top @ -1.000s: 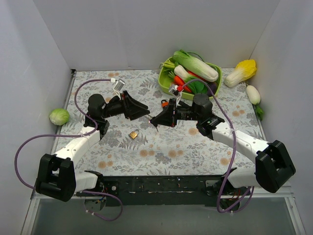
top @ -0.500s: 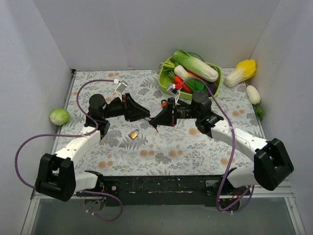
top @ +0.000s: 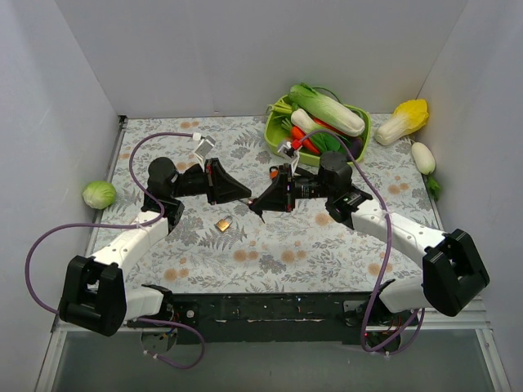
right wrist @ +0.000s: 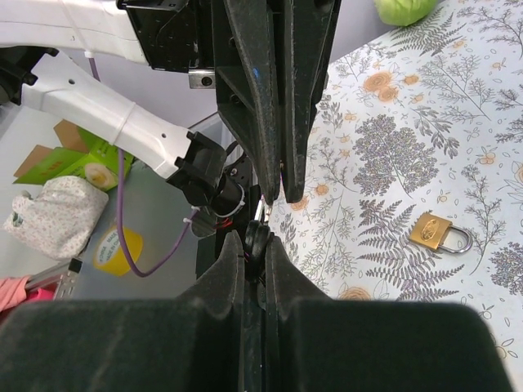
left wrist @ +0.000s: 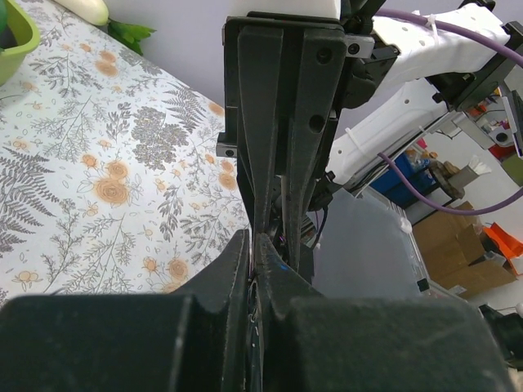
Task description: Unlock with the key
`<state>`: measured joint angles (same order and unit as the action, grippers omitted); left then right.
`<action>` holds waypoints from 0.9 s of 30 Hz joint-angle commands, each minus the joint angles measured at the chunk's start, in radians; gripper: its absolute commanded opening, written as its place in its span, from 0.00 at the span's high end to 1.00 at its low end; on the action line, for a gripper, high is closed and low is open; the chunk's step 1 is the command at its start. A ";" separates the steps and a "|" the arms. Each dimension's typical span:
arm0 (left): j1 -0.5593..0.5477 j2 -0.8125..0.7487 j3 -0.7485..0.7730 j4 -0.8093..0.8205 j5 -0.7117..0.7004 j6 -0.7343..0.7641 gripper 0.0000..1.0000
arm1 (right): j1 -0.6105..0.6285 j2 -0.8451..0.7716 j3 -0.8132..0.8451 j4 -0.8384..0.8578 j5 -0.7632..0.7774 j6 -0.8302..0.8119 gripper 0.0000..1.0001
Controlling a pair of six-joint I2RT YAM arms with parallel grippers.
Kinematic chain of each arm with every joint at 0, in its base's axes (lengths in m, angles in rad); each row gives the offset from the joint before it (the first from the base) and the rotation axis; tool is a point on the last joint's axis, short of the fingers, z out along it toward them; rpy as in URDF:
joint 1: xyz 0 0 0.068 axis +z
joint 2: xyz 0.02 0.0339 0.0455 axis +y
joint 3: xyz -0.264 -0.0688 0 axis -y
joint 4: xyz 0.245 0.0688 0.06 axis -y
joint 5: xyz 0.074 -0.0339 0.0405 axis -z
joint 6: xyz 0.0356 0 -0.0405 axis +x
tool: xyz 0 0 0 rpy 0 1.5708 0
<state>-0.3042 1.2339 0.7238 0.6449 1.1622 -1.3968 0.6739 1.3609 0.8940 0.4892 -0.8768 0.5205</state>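
Note:
The key (right wrist: 256,239) has its black head pinched in my right gripper (right wrist: 255,245), which is shut on it; the short silver blade sticks out toward the left arm. My left gripper (left wrist: 260,241) is shut, and its tips meet the end of that blade. Whether they pinch the blade I cannot tell. In the top view the two grippers stand tip to tip above the table's middle, left gripper (top: 247,196) against right gripper (top: 259,204). A small brass padlock (top: 223,224) lies flat on the cloth just below them, also in the right wrist view as the padlock (right wrist: 437,232).
A green basket (top: 276,131) full of toy vegetables stands at the back right. A yellow-leafed cabbage (top: 403,120) and a white radish (top: 423,157) lie by the right wall. A green cabbage (top: 99,194) sits at the left edge.
My left gripper's fingers have closed from open to shut at the key's blade. Both arms have shifted only slightly; the padlock has not moved.

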 commanded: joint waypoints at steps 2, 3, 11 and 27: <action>-0.009 -0.002 0.022 0.001 0.036 0.009 1.00 | -0.011 -0.002 0.042 0.064 -0.014 0.026 0.99; -0.009 -0.001 0.026 -0.002 0.039 0.010 0.98 | -0.013 0.000 0.040 0.069 -0.017 0.030 0.99; -0.010 0.012 0.034 -0.018 0.057 0.013 0.91 | -0.022 0.000 0.034 0.086 -0.027 0.044 0.99; -0.012 0.026 0.025 0.039 0.074 -0.037 0.67 | -0.034 0.017 0.019 0.114 -0.037 0.065 0.99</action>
<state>-0.3111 1.2594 0.7341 0.6567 1.2106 -1.4200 0.6476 1.3766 0.8940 0.5335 -0.9112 0.5770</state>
